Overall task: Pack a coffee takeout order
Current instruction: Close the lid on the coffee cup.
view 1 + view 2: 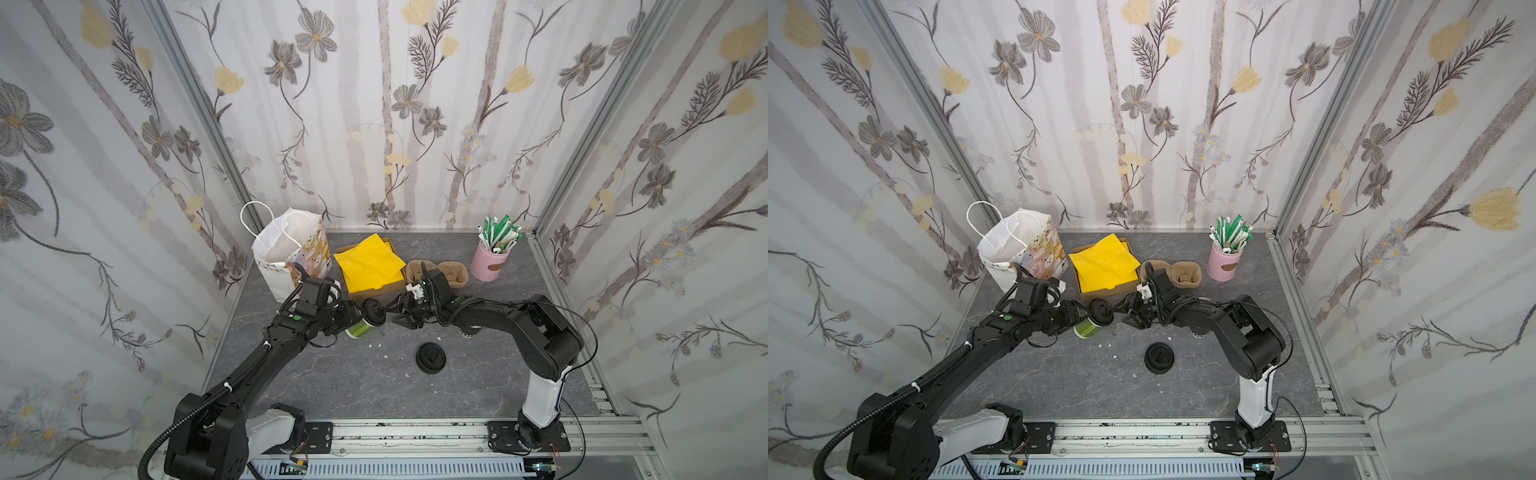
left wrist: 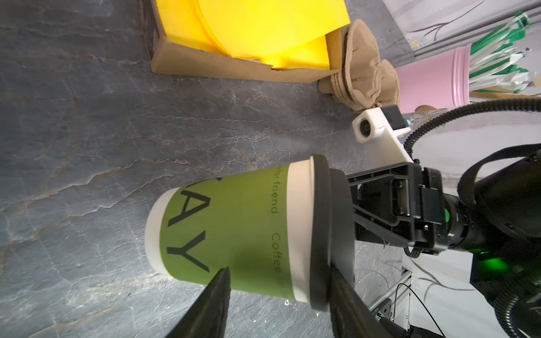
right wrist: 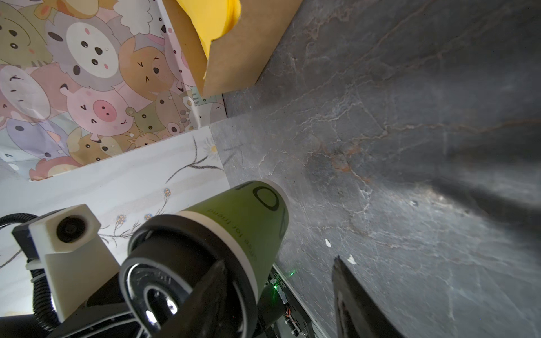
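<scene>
The green cup with its black lid is tilted at mid-table, lid toward my right arm. My left gripper has its jaws apart around the cup. One tip lies on the green wall and the other on the lid's rim; I cannot see whether they squeeze it. My right gripper is open. One of its fingers lies in front of the lid's top and the other is over bare table. The yellow napkins lie in a cardboard box.
A white paper bag with an animal print stands open at the back left. Brown cup carriers and a pink holder of straws stand at the back right. A loose black lid lies toward the front.
</scene>
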Robot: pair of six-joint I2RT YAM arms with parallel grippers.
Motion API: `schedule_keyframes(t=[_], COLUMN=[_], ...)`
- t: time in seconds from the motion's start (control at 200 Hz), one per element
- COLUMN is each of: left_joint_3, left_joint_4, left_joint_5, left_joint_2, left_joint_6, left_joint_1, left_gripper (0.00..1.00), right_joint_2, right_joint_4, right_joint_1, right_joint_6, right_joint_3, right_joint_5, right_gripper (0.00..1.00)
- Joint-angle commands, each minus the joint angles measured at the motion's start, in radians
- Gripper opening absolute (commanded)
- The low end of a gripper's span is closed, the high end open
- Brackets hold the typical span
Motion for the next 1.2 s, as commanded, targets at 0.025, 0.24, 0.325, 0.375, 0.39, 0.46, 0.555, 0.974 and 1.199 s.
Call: schedule_keyframes(t=[0.025,0.24,0.325,0.375,0.39,0.46,0.555,0.974,1.199], left_joint_3=[-0.024,-0.046,-0.054,-0.058,-0.059,-0.064,-0.071,-0.075,-0.068], left_joint_4=[0.049,0.048,0.049,0.049,0.049,0.049,0.049,0.049,0.049], left_joint_5=[0.024,0.011,0.004,0.0,-0.001,-0.004,-0.007,-0.014,-0.007], left_joint_2=[-0.002,0.003,0.005,0.005,0.004,0.005,0.003,-0.009,0.016], left_joint_6=[-0.004,-0.004,-0.005,-0.005,-0.006,-0.009,-0.013,-0.02,-0.012], left_joint_1=[-0.001,0.0,0.0,0.0,-0.001,0.001,0.001,0.001,0.001], left_gripper=[0.56,0.54,0.53,0.53,0.53,0.53,0.53,0.53,0.53], right_joint_2=[-0.018,-0.046,-0.059,-0.063,-0.064,-0.069,-0.071,-0.101,-0.108], right_joint_4=[-0.055,-0.12,-0.17,-0.195,-0.2,-0.206,-0.186,0.068,0.23], right_joint_1=[0.005,0.01,0.011,0.012,0.013,0.012,0.012,0.011,0.008], right_joint_6=[-0.083,-0.13,-0.163,-0.177,-0.181,-0.189,-0.189,-0.086,-0.01], right_joint_3=[0.051,0.078,0.088,0.091,0.091,0.085,0.071,-0.057,-0.104], right_joint_5=[-0.066,-0.052,-0.033,-0.024,-0.022,-0.019,-0.02,-0.061,-0.081], right_gripper=[0.58,0.57,0.57,0.57,0.57,0.58,0.58,0.49,0.41])
